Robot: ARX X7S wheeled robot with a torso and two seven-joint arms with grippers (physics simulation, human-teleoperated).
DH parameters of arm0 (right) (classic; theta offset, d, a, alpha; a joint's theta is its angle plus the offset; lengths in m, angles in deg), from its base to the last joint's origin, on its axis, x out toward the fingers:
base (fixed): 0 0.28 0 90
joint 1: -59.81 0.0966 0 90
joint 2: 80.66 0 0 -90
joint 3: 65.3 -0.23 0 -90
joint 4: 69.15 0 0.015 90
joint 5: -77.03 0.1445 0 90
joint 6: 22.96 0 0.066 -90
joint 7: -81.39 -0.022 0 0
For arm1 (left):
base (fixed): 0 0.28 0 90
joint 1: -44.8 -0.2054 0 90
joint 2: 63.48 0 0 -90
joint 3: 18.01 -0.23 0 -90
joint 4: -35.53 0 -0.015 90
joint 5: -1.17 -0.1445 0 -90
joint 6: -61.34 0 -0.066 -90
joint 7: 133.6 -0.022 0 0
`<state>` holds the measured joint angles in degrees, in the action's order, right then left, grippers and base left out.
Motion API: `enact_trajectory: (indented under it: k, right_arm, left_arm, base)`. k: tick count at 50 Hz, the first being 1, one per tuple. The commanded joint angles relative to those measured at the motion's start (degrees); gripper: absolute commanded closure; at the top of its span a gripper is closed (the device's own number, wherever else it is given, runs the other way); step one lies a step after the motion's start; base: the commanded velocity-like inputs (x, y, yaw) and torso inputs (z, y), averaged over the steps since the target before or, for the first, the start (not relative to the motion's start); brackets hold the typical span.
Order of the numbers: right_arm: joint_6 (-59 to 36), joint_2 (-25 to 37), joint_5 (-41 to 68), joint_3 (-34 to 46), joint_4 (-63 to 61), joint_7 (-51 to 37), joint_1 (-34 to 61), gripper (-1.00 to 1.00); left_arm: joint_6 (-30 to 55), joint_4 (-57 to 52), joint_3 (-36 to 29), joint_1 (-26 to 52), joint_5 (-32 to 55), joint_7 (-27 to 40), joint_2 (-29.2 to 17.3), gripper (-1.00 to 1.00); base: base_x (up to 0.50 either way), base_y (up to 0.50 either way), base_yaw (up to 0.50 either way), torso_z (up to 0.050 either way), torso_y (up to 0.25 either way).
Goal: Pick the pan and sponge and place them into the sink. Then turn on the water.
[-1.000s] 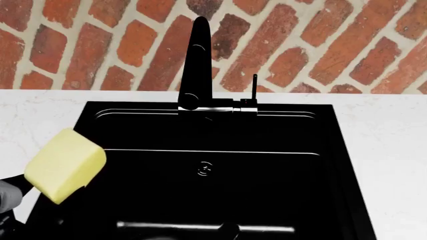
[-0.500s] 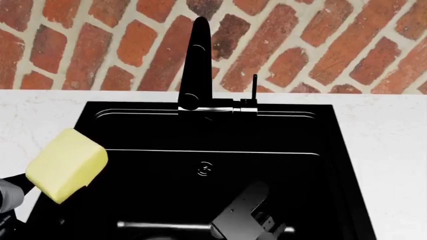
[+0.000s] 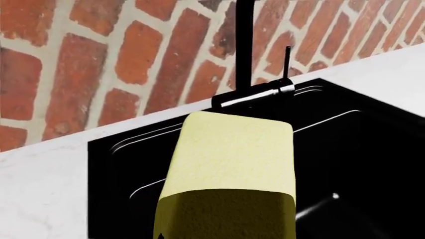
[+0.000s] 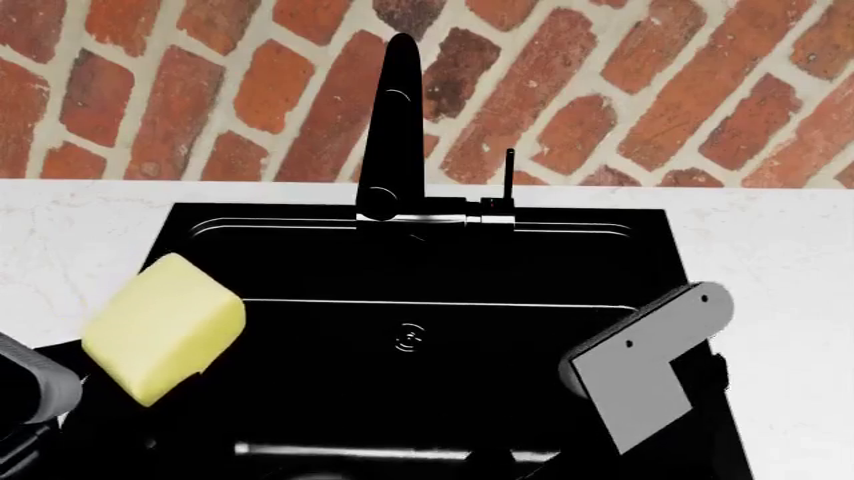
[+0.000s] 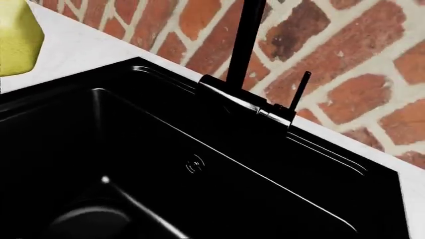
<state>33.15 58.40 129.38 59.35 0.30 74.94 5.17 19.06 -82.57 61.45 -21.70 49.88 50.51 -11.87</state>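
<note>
A: Your left gripper sits left of the sink's left rim, its fingers hidden, yet it evidently clamps the sponge, which has drifted slightly inward over the basin.

B: And the pan?

A: I can just make it out in the near part of the basin, dark against the black floor.

B: The other side?

A: Your right arm has climbed from the basin's near edge to its right wall. Its pincer is out of view, so I cannot tell its state.

B: Room?

A: Open basin beneath the sponge; the faucet stands well apart at the back rim.
</note>
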Motion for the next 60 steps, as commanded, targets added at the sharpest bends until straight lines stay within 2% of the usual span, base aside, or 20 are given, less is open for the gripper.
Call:
enact_trajectory:
  k: [1, 5, 11, 12, 17, 27, 34, 37, 50, 60]
  right_arm:
    - [4.3, 5.5, 3.5, -8.0, -5.0, -7.3, -3.5, -1.00]
    - [5.4, 6.4, 4.8, -9.6, -5.4, -8.1, -4.7, -1.00]
    - [8.9, 6.9, 6.5, -12.9, -4.9, -10.1, -7.5, -1.00]
    - [10.1, 6.7, 6.2, -13.9, -5.0, -11.4, -8.0, -1.00]
    - [11.0, 7.1, 5.6, -15.2, -4.8, -13.3, -8.3, -1.00]
    - [14.3, 7.0, 4.4, -17.7, -5.3, -16.2, -10.8, -1.00]
    - [14.6, 6.6, 3.6, -17.4, -5.3, -16.1, -10.9, -1.00]
    - [15.0, 6.3, 3.1, -17.3, -5.2, -15.9, -11.2, -1.00]
    - [15.4, 6.1, 3.5, -17.4, -5.2, -15.7, -12.1, -1.00]
    - [15.4, 5.7, 3.5, -17.1, -5.2, -15.6, -12.4, -1.00]
  left_arm:
    - [3.0, 0.0, -4.5, 5.0, 0.1, 0.5, 1.7, 1.00]
    - [3.5, 0.1, -6.5, 5.6, -0.7, -0.7, 1.4, 1.00]
    - [5.1, 2.7, -9.9, 9.2, -1.4, -2.3, 3.3, 1.00]
    - [5.7, 4.0, -12.9, 10.6, -3.2, -2.4, 4.9, 1.00]
    - [6.8, 4.8, -14.7, 12.0, -3.1, -3.7, 5.6, 1.00]
    - [5.5, 8.4, -21.0, 11.4, -6.6, -6.4, 7.5, 1.00]
    - [4.9, 11.0, -24.7, 12.0, -8.6, -8.9, 8.0, 1.00]
    - [4.1, 13.6, -27.0, 12.5, -10.5, -9.1, 9.9, 1.00]
    - [2.0, 20.1, -32.2, 13.1, -14.0, -11.6, 12.6, 1.00]
    - [-1.1, 26.0, -34.1, 12.0, -16.1, -13.0, 13.9, 1.00]
  base:
    - [0.00, 0.00, 0.00, 0.000, 0.000]
    - [0.00, 0.00, 0.00, 0.000, 0.000]
    - [0.00, 0.00, 0.00, 0.000, 0.000]
    - [0.00, 0.00, 0.00, 0.000, 0.000]
    - [0.00, 0.00, 0.00, 0.000, 0.000]
    - [0.00, 0.00, 0.00, 0.000, 0.000]
    - [0.00, 0.00, 0.00, 0.000, 0.000]
    - [0.00, 0.00, 0.00, 0.000, 0.000]
    - [0.00, 0.00, 0.00, 0.000, 0.001]
    - [0.00, 0.00, 0.00, 0.000, 0.000]
